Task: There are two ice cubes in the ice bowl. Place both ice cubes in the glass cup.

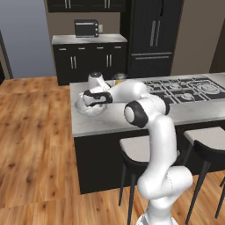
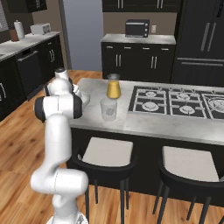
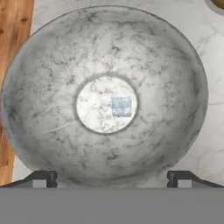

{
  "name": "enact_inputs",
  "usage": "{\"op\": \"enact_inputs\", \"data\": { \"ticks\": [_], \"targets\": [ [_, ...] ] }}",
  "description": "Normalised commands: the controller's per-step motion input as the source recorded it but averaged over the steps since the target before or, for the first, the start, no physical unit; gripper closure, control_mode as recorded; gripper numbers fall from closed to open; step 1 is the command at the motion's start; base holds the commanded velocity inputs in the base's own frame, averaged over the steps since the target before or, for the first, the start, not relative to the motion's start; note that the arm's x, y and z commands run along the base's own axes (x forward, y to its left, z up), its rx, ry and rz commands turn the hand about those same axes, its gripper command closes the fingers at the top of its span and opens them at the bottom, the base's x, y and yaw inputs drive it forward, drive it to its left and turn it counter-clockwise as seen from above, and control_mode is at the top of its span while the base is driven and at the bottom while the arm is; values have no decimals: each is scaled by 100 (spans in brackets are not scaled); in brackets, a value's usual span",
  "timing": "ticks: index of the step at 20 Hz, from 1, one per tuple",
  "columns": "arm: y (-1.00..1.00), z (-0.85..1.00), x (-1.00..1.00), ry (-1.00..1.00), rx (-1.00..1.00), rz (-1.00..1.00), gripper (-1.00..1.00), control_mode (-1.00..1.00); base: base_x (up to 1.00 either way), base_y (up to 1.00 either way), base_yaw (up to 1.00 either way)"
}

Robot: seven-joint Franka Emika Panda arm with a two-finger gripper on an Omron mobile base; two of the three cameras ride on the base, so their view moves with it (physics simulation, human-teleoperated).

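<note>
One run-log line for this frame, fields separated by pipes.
gripper: open, above ice bowl | ice cube: one visible, bowl centre | glass cup: on counter, beside jar

Both base views look forward and down from behind the arm, left and right, sharing the island counter [image 1: 110, 125]. The hand view looks closely straight down into the ice bowl [image 3: 52, 131].

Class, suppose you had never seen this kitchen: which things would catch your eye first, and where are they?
First the ice bowl, wide and marbled grey, on the island counter directly under the gripper, whose jaws stand open. One small bluish ice cube lies in its flat centre. Next, the glass cup near the counter's front, with an orange-filled jar right behind it.
</note>
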Motion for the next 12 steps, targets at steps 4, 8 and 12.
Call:
{"op": "enact_inputs", "data": {
  "ticks": [4,8,12],
  "targets": [
    [0,-48,47,7,-1,0,-100,-100,0,0,0],
    [-7,-56,23,6,-4,0,-100,-100,0,0,0],
    [-21,-61,8,7,-2,0,-100,-100,0,0,0]
  ]
}}
